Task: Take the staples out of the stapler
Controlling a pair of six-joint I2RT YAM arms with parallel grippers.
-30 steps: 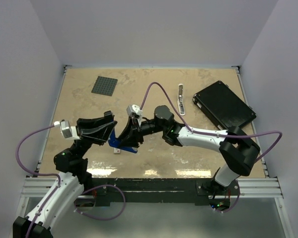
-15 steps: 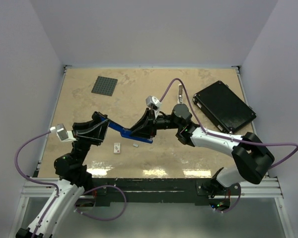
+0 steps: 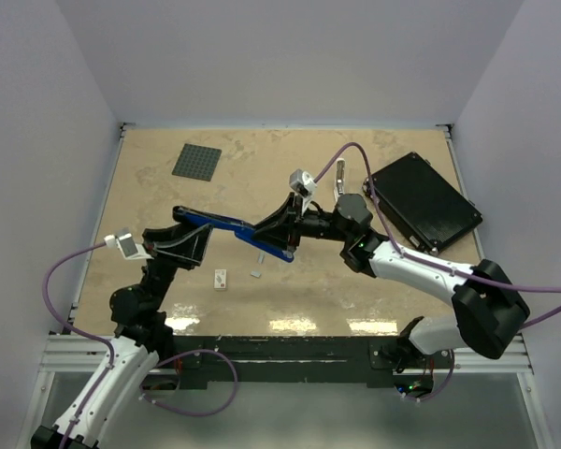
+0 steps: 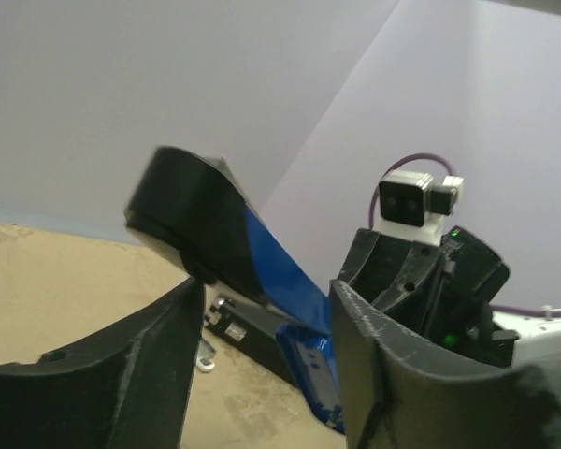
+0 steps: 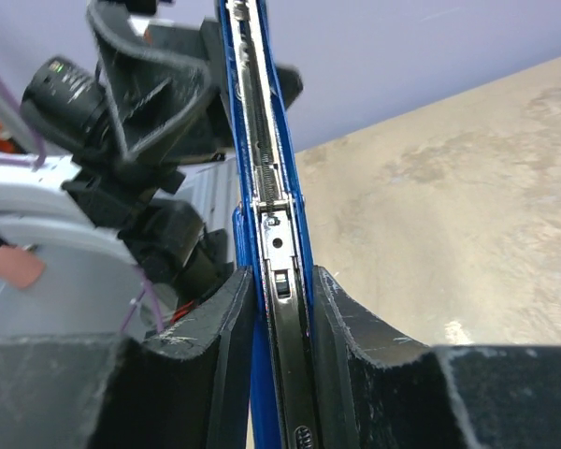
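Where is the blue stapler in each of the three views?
Top external: the stapler is at centre, slanting down to the right.
Left wrist: the stapler is at centre, slanting down to the right.
Right wrist: it stands nearly upright, left of centre.
Shared landmark: the tan table.

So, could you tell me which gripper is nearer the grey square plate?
Left. The left gripper hangs just near-side of the grey square plate; the right gripper is farther right.

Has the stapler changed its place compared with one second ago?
Yes. The stapler has gone from right beside the white tag toward the far side and the black case.
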